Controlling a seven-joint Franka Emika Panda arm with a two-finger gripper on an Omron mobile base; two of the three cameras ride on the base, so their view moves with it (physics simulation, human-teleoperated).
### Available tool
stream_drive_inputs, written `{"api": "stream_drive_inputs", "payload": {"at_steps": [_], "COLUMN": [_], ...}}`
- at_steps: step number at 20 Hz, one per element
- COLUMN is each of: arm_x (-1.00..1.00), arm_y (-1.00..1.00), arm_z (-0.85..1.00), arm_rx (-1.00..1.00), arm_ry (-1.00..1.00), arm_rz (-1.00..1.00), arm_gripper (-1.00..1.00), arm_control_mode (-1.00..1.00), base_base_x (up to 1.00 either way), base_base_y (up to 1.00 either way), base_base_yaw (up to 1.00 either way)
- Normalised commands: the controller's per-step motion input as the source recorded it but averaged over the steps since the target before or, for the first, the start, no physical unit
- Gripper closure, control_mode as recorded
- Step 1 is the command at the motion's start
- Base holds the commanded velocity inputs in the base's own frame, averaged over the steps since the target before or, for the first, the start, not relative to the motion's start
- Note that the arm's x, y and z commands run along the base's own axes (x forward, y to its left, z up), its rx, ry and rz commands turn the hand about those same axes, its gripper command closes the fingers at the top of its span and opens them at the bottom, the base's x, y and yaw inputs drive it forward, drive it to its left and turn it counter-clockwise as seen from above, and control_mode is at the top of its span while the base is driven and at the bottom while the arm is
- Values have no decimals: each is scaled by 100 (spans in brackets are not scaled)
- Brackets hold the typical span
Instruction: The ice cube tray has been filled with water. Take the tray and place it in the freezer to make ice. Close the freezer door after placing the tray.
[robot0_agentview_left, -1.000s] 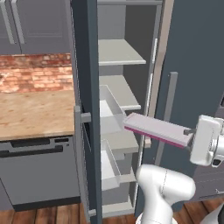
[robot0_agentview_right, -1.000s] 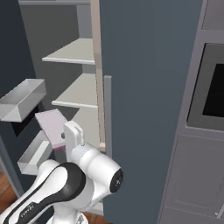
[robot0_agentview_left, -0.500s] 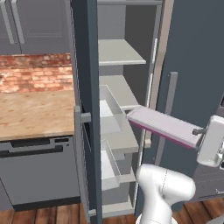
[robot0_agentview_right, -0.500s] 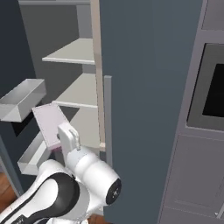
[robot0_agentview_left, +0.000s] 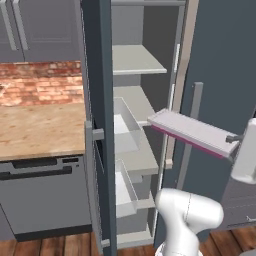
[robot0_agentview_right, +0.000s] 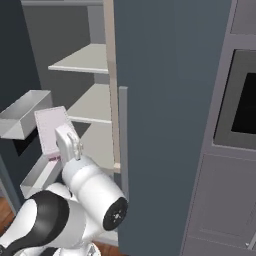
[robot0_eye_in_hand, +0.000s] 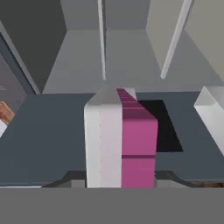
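Note:
The ice cube tray (robot0_agentview_left: 192, 131) is a long pale slab with a magenta lower edge, held nearly level in mid-air in front of the open freezer (robot0_agentview_left: 135, 100). My gripper (robot0_agentview_left: 231, 140) is shut on its right end, and the tray's free end points at the white middle shelf (robot0_agentview_left: 137, 102). From the right base the ice cube tray (robot0_agentview_right: 52, 131) rises just beyond my white wrist. In the hand view the ice cube tray (robot0_eye_in_hand: 120, 142) runs away from me on edge, between the fingertips. The freezer door (robot0_agentview_left: 97, 125) stands wide open, edge-on, left of the compartment.
A clear bin (robot0_agentview_left: 125, 122) juts from the inside of the freezer door at tray height, with another (robot0_agentview_left: 125, 190) below it. The neighbouring door (robot0_agentview_left: 220, 75) with its grey handle (robot0_agentview_left: 192, 125) stands right behind the tray. A wooden counter (robot0_agentview_left: 40, 130) lies left; a wall oven (robot0_agentview_right: 240, 105) right.
The hand has lifted and swung out to the right, raising the tray from bin height to the middle shelf's level. The freezer and its door have not moved.

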Motion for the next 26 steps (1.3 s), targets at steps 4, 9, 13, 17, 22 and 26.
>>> {"api": "stream_drive_inputs", "payload": {"at_steps": [4,9,13,17,22,26], "arm_x": [0,0,0,0,0,0], "arm_y": [21,14,27,27,9,0], "arm_z": [36,25,13,13,13,6], "arm_rx": [-10,-12,-10,-8,-3,0], "arm_ry": [1,0,0,0,0,0], "arm_rz": [-13,-15,-14,-15,-14,-10], "arm_gripper": [100,100,100,100,100,100], "arm_control_mode": [-100,-100,-100,-100,-100,-100], "base_base_x": [0,0,0,0,0,0], "base_base_y": [0,0,0,0,0,0], "base_base_yaw": [0,0,0,0,0,0]}}
